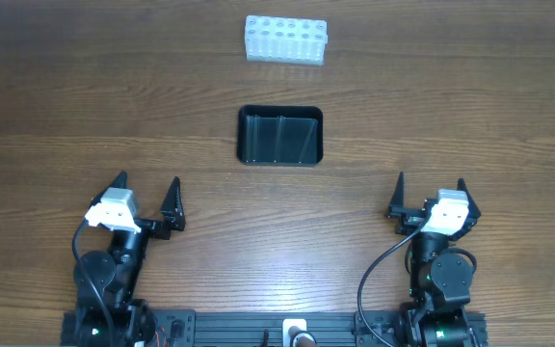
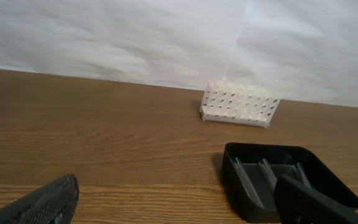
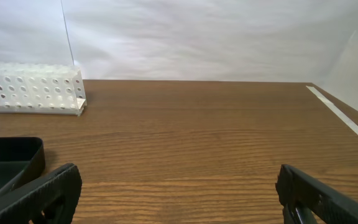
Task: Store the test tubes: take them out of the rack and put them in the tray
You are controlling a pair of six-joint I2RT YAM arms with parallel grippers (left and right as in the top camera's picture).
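The left claw [image 1: 147, 180] and right claw [image 1: 431, 180] gape, open tabletop [image 1: 277, 226] before the tray [image 1: 242, 137].

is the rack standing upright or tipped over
Upright. The rack sits flat on the table, its rows of tube holes facing straight up at the top camera; both wrist views show it level on its base.

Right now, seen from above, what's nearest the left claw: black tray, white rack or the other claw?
1. The black tray, ahead of the left gripper, toward the middle.
2. The white rack, straight beyond the tray.
3. The right gripper, across on the right side.
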